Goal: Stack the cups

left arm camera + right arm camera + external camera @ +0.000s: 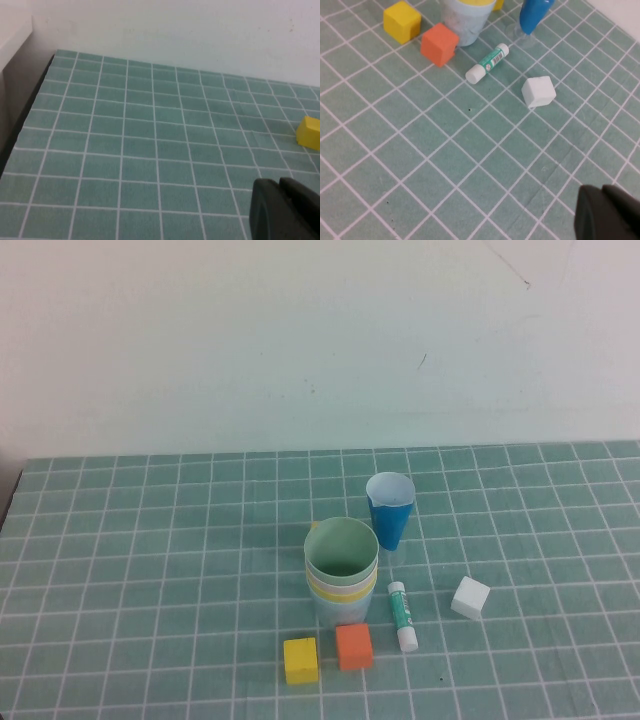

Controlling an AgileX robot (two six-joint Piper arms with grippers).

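The cups stand near the middle of the green tiled mat (120,540). Three or more are already nested into one stack (341,575): the pale green cup (341,545) sits on top, a yellow rim (342,592) shows beneath it, and a pale, light-coloured cup forms the outer base. How many cups the stack contains cannot be told for certain. A blue cup (390,508) stands apart, just behind and to the right of the stack, upright and tapering toward its base.

Surrounding objects: an orange cube (354,646) lies just in front of the stack, almost touching its base. A yellow cube (301,660) lies beside the orange one, on its left. A glue stick (402,615) with a green label and white cap lies flat just right of the stack, between it and a white cube (470,597), which rests farther right.

The left gripper (280,210) hangs over bare mat well left of the cups, fingers closed together, holding nothing. The right gripper (607,212) hangs over bare mat to the near right of the white cube, fingers likewise closed and empty.
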